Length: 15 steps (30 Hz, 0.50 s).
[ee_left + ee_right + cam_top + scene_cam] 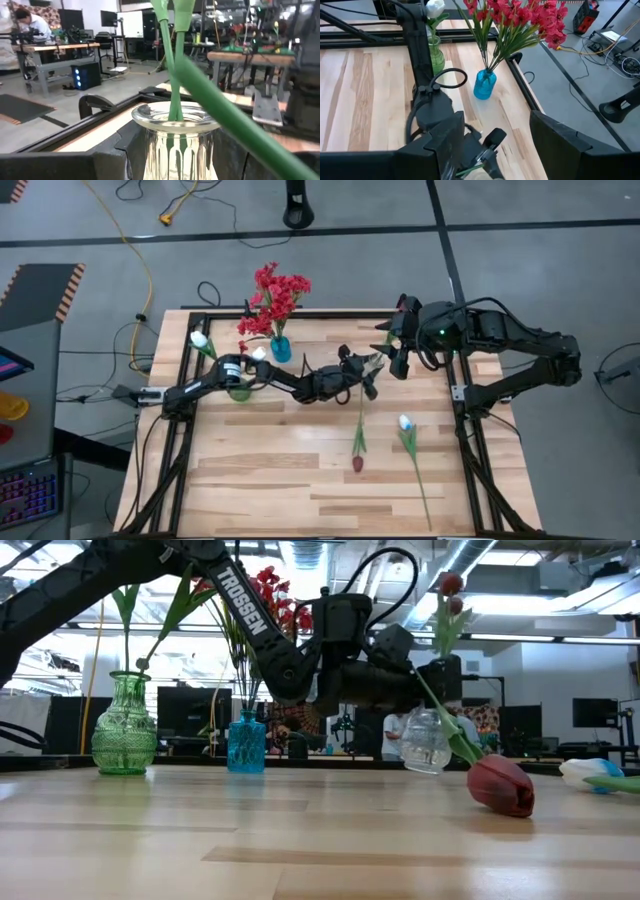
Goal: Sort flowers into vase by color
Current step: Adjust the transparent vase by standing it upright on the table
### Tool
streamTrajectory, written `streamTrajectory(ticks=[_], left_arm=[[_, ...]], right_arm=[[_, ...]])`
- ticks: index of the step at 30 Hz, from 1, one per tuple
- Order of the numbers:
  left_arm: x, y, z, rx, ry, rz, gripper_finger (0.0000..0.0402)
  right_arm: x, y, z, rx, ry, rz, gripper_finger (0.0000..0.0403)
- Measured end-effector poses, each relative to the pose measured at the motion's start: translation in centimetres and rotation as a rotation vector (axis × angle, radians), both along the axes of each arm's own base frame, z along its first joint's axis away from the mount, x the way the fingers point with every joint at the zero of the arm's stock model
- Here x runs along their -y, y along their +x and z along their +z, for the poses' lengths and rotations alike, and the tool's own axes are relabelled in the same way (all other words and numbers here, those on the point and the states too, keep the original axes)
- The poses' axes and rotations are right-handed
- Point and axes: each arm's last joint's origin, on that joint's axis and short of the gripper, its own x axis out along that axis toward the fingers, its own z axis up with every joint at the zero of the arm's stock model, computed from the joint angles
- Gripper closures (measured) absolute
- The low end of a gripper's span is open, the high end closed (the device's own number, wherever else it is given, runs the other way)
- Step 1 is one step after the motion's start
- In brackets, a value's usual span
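Loose maroon tulip (500, 785): its blossom is down at the tabletop (300, 470) at the near side, toward the front edge, stem slanting up to the left gripper. Not yet sorted.
Loose white tulip (405, 423): lies just beside the maroon one, on its right, stem trailing to the front edge. Not yet sorted.
Left gripper (362, 373): reached across to mid-tabletop, right at the clear glass vase (425, 740). The left wrist view shows green stems standing in the vase mouth and a thick stem slanting across in front; whether the fingers are open or closed cannot be told.
Clear glass vase contents: in the low view, maroon blossoms (451, 585) stand above it on upright stems. At least one maroon tulip appears placed.
Right gripper (398, 350): held over the middle of the tabletop, next to the left gripper; fingers spread apart and empty in the right wrist view.
Green vase (124, 728): far left; holds a white tulip (201, 340).
Blue vase (484, 84): far centre; holds the red clustered blossoms (276, 298).
Progress, as judged: reds look finished; white and maroon sets each lack one flower, so two placements remain.
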Motion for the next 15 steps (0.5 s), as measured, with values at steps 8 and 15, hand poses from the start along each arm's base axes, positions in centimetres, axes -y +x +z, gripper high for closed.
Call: streamTrajectory(ticks=[8, 15], left_arm=[[-1.3, -0.2, 0.1, 0.042, -0.053, -0.005, 0.0239], [-1.3, -0.2, 0.1, 0.033, -0.039, -0.005, 0.0239]], right_arm=[[-0.8, -0.2, 0.0, -0.022, -0.025, 0.051, 0.0152], [-2.0, -2.1, -0.2, -0.068, 0.000, 0.095, 0.0153]])
